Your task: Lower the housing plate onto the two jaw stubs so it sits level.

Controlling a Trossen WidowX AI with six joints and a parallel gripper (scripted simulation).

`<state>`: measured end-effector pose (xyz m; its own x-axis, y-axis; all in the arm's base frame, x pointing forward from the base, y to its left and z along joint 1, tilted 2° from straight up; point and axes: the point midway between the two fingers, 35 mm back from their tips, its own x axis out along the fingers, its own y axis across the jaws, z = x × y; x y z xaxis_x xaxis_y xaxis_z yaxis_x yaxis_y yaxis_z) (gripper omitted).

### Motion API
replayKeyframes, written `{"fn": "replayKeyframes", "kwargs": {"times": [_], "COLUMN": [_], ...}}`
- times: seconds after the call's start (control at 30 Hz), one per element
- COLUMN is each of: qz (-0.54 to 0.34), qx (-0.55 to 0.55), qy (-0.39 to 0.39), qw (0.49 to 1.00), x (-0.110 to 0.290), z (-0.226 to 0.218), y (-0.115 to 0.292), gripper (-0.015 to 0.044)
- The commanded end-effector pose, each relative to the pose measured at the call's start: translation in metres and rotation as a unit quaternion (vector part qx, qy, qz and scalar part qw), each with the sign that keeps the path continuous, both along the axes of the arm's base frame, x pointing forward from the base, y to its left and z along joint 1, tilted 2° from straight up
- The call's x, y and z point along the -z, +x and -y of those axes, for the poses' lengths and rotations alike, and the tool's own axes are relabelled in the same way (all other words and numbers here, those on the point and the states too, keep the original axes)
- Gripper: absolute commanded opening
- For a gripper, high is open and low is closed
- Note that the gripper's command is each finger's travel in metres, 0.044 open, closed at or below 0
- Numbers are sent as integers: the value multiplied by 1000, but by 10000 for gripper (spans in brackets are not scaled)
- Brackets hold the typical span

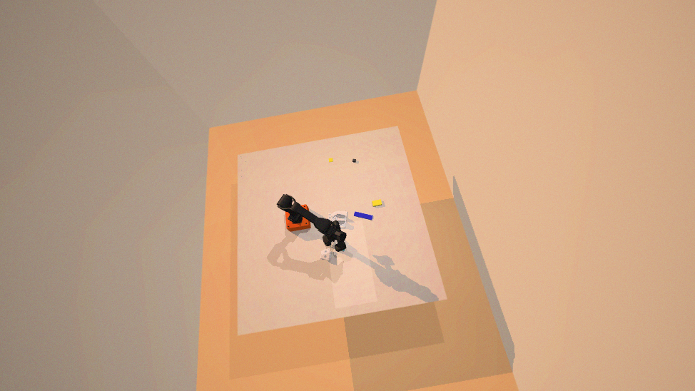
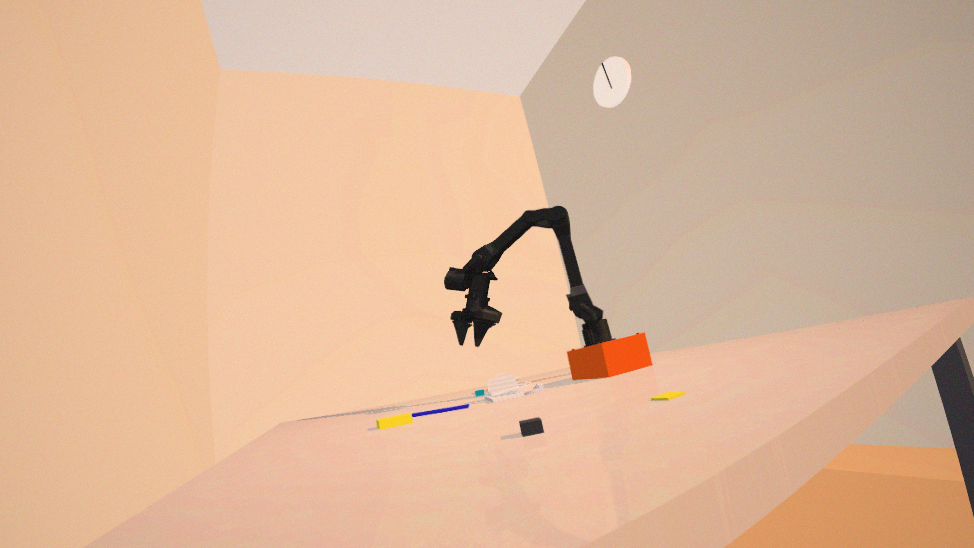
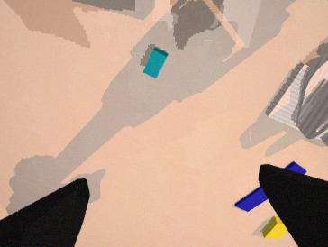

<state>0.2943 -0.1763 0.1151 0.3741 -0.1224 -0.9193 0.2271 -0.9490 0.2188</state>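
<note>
A white assembly with curved, ridged parts lies on the table beside the arm's base. I cannot make out its separate jaws, pins and stubs. A small white plate with holes, which looks like the housing plate, lies apart from it, nearer the lower edge of the top view. The wrist view does not clearly show that plate. My gripper points down, open and empty, high above the table. In the top view it appears between the assembly and the small plate.
A teal block lies below my gripper. A blue bar and a yellow block lie beyond the assembly. A black block and flat yellow piece lie farther off.
</note>
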Motion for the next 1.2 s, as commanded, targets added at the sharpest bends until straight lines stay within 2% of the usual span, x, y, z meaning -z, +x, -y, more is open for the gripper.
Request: {"fn": "replayKeyframes", "kwargs": {"times": [0.0, 0.4, 0.6, 0.73, 1.17], "qz": [-42, -152, -153, -153, -153], "qx": [49, 178, 180, 180, 180], "qy": [15, 77, 78, 78, 78], "qw": [998, 969, 969, 969, 969], "x": [13, 43, 47, 84, 93], "z": [23, 68, 69, 70, 71], "y": [-25, -107, -108, -106, -106], "gripper": [440, 440, 440, 440, 440]}}
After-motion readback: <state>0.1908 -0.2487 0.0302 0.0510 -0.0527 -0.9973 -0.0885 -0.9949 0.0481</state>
